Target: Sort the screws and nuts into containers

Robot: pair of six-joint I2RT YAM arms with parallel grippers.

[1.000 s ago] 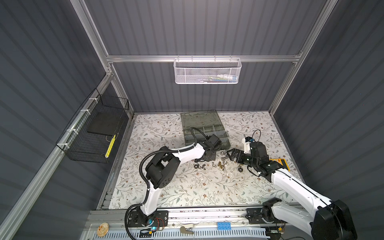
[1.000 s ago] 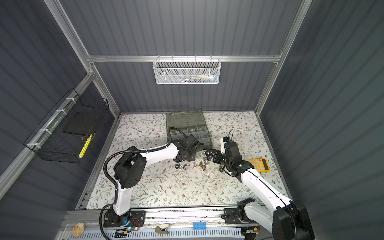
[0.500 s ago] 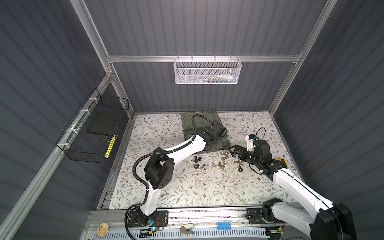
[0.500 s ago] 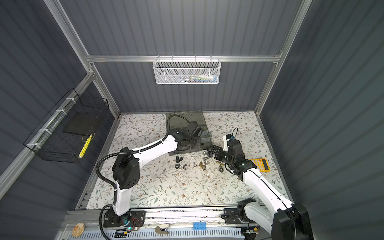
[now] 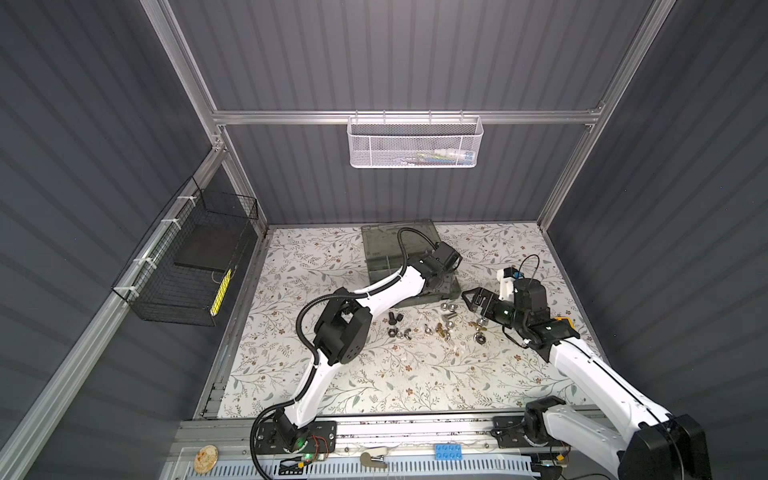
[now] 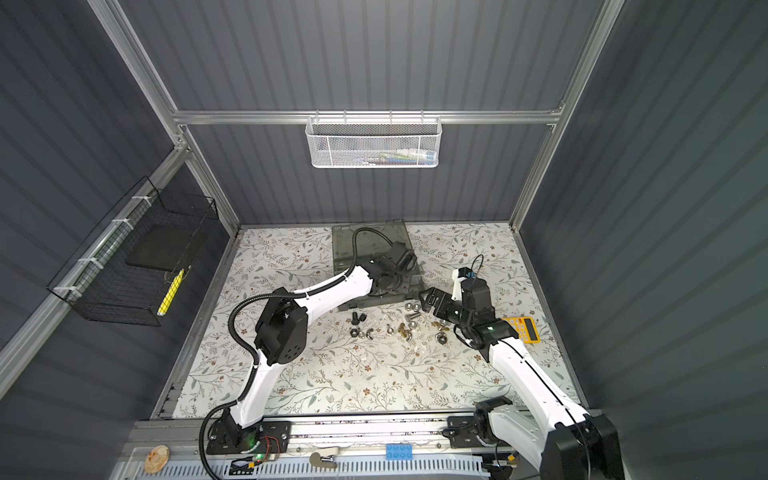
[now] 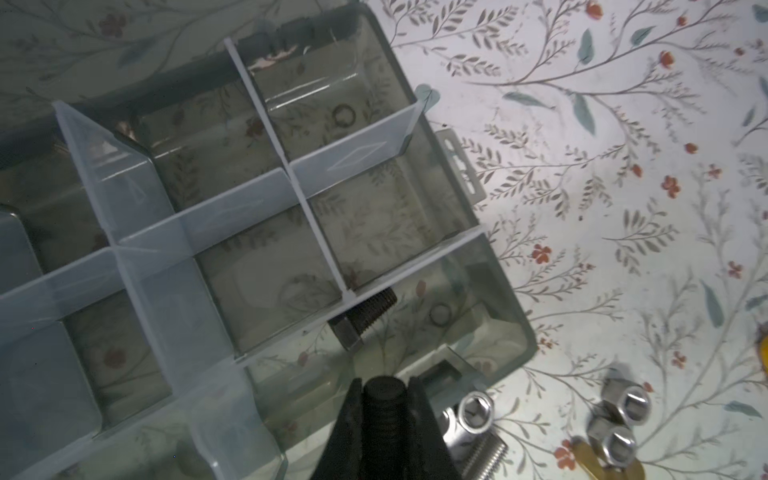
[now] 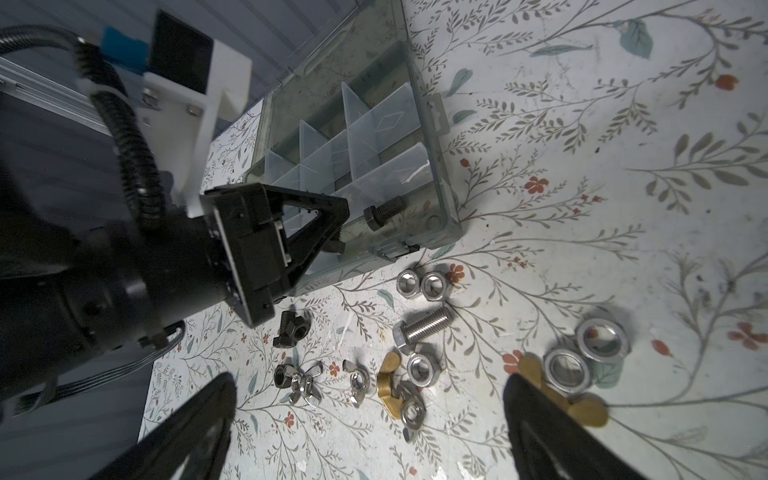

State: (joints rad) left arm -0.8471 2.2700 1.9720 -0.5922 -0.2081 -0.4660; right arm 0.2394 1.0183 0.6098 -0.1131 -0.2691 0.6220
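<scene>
The screws and nuts lie scattered on the flowered mat in front of the organiser case, which shows in both top views. My left gripper is shut on a black bolt over the containers' near corner compartment. A second black bolt lies inside it. The right wrist view shows a black bolt and nut, a silver bolt, wing nuts and silver nuts. My right gripper hangs open over them, holding nothing.
A yellow calculator lies on the mat behind my right wrist. A white mesh basket hangs on the back wall and a black wire basket on the left wall. The case's lid lies open toward the back.
My left gripper has carried the black bolt from the mat's pile back over the organiser case. My right gripper has shifted slightly and stays open.
</scene>
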